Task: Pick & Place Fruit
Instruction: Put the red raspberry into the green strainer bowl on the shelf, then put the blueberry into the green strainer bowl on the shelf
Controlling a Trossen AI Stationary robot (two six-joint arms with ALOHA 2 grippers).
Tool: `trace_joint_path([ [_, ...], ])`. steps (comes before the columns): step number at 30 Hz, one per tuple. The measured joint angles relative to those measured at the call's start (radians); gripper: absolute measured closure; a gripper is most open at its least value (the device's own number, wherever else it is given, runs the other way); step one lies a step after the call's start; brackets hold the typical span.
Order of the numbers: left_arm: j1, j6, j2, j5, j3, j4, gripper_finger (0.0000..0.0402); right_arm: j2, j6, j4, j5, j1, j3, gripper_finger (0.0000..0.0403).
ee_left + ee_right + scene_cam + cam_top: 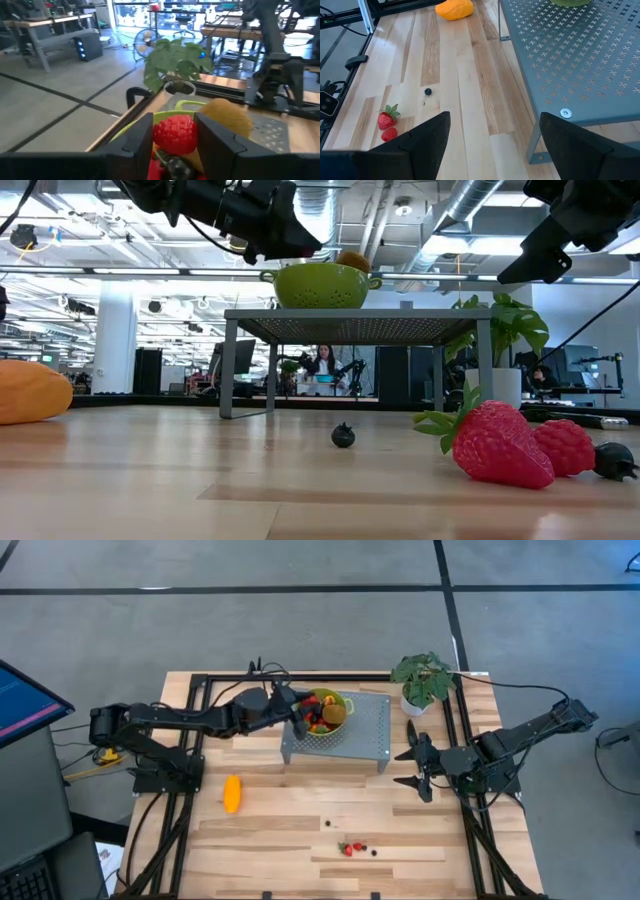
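- From above: the left hand (300,712) is over the green bowl (334,700) on the grey metal stand (365,730). The bowl is already piled with fruit, with a brown kiwi (334,713) on top. Drop anything onto that heap and it could roll over the rim and off the stand. The orange fruit (232,793) lies on the table (280,830) on its own, well apart from the stand, and the little strawberry, raspberry and dark berries sit near the front edge, so there's plenty left to fetch.
- The right hand (417,768) waits beside the stand, fingers spread wide, holding nothing.
- Table level: the big strawberry (492,442) and its neighbour (566,446) are touching each other, with a dark berry (343,436) loose nearby. Round stuff like that will probably scoot away if nudged.
- Left wrist camera: the fingers (137,140) are pinching a red raspberry (175,133) just over the bowl, plant (175,59) behind. If it's released off-centre it could bounce off the kiwi.
- Right wrist camera: the spread fingers (427,135) look down on table and stand edge. A low reach from here might clip the stand's leg.
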Motion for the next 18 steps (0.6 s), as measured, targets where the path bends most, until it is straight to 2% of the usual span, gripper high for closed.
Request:
trace_joint_path([
  [7,-0.003,-0.007,0.0,0.004,0.0,-0.005,0.0264,0.0,0.0,0.0,0.0,0.0,0.0,0.0101],
  [18,-0.018,-0.03,0.0,0.004,0.0,-0.022,0.0177,0.0,0.0,0.0,0.0,0.0,0.0,0.0101],
])
